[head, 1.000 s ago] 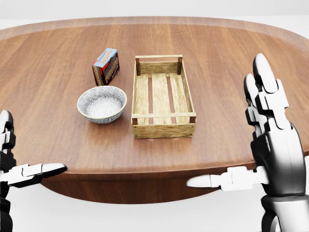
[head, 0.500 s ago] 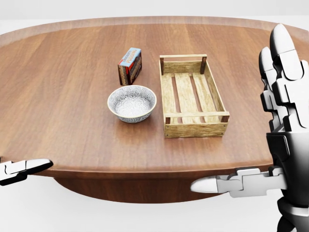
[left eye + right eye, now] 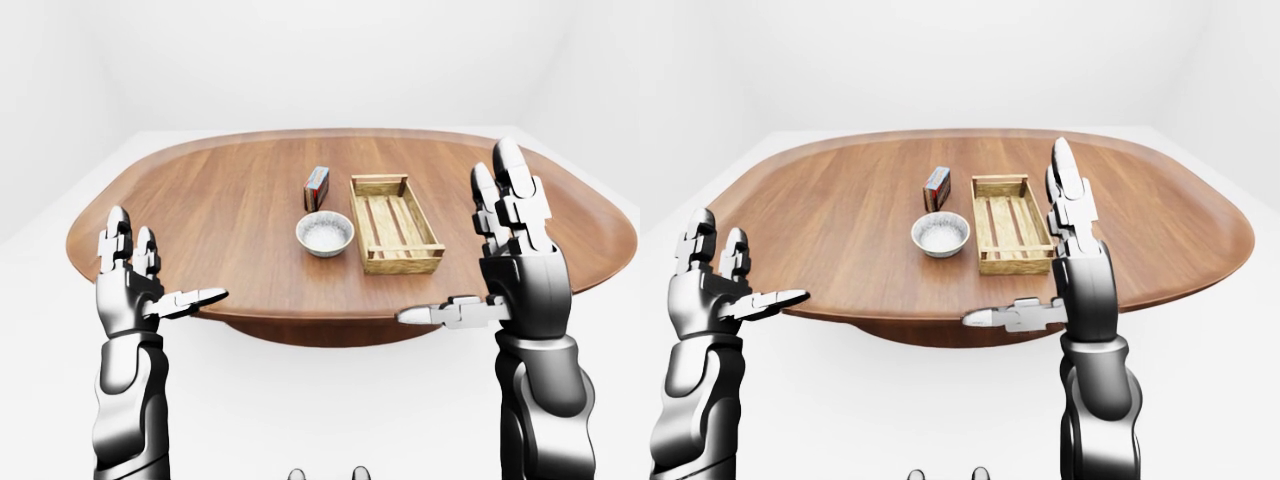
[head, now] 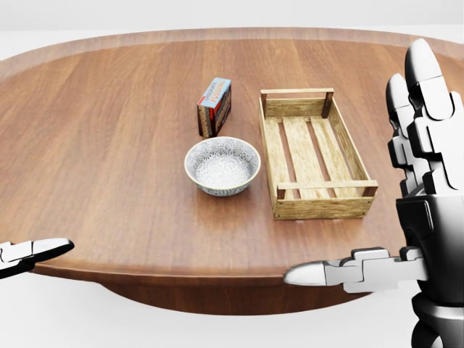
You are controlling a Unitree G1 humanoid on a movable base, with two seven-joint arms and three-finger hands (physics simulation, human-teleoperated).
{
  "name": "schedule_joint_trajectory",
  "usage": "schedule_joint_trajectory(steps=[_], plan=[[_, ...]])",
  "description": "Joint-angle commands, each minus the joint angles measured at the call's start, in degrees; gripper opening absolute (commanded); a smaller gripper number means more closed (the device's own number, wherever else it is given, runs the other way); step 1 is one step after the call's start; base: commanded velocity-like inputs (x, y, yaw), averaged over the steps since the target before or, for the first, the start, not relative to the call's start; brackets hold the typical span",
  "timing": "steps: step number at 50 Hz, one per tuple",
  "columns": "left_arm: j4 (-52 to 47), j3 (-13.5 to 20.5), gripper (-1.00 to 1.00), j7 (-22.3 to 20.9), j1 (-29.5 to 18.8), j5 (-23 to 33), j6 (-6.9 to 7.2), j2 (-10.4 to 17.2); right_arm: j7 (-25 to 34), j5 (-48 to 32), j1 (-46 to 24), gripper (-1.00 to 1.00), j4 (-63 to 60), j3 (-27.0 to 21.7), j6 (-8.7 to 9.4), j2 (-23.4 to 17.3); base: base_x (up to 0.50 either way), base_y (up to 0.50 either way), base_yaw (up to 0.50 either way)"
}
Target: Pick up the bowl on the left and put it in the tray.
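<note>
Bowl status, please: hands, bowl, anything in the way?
Both open, empty: left hand, right hand, short of the table edge. The bowl upright, just left of the tray. A small box above it in head view; nothing blocking.

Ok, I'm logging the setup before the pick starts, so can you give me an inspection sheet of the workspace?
Surface: oval wooden table, no spills seen.
Job's things: patterned bowl upright, empty, just left of the tray in the head view; slatted wooden tray empty.
Clutter: small printed box standing above the bowl in the head view.
Grippers: left hand and right hand both open, raised at the table's near edge, holding nothing.
Cables: nothing seen.
Surroundings: plain white floor and walls.
</note>
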Motion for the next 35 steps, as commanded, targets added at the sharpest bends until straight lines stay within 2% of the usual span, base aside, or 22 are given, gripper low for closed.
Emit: schedule_joint_trajectory(steps=[1,35], plan=[[-0.20,-0.02,1.00,0.20,-0.33,-0.13,0.00,-0.05,-0.20,0.98,-0.46,0.96,0.29,0.12,0.00,-0.18,0.50,0.00,0.00],[-0.66,0.46,1.00,0.43,-0.23,-0.59,0.00,0.18,-0.35,-0.01,-1.49,0.96,0.62,0.40,0.00,-0.50,0.50,0.00,0.00]])
